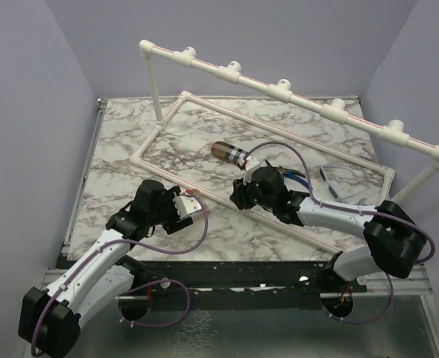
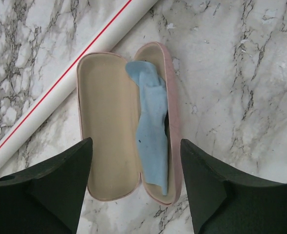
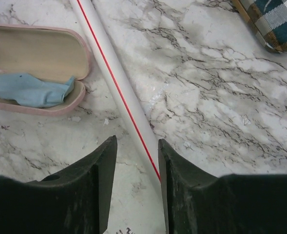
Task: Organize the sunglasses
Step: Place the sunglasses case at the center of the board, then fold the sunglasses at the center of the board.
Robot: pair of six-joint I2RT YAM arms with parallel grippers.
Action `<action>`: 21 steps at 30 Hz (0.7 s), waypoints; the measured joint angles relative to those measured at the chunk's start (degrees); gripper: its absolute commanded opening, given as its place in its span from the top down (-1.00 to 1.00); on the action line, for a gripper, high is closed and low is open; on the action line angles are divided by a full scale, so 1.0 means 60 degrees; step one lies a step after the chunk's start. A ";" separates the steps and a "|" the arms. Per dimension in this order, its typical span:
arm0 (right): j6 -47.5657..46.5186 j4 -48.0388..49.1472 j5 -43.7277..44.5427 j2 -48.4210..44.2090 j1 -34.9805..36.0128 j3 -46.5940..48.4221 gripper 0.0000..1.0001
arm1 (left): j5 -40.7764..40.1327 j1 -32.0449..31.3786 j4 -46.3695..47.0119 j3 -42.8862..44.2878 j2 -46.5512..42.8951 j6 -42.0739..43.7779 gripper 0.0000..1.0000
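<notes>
Your left pincer (image 2: 136,146) is open wide and hovers over the open pink case (image 2: 104,122), holding nothing. A blue cloth (image 2: 150,126) lies crumpled in the case's right half; the left half shows bare lining. Your right pincer (image 3: 137,141) stands partly open with a narrow gap and grips nothing. The white pipe (image 3: 114,83) with its red line runs on the surface (image 3: 221,122) under that gap. The plaid case (image 3: 272,24) is at the far right corner of that view. You'll find the blue-framed sunglasses (image 1: 329,181) flat on the surface just beyond the right forearm, well apart from the pink case.
</notes>
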 measured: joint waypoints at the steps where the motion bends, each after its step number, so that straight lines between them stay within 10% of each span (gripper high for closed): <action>1: -0.0007 -0.0131 0.0186 -0.0069 -0.0007 0.0000 -0.03 | 0.0044 0.0000 -0.0066 0.0000 0.0040 -0.0080 -0.52; 6: 0.0087 -0.1694 0.1603 -0.0889 -0.0809 0.0178 -0.46 | 0.0117 0.0000 -0.0044 0.0000 0.0011 -0.0528 -0.85; 8: 0.0095 -0.2277 0.2204 -0.1228 -0.1763 0.0280 -0.97 | 0.0124 0.0000 0.0102 0.0000 -0.0080 -0.0827 -0.94; 21: -0.1253 -0.4062 0.3402 0.0113 -0.6113 0.0681 -0.89 | 0.0109 0.0000 0.1515 -0.0033 -0.0976 -0.2605 -0.98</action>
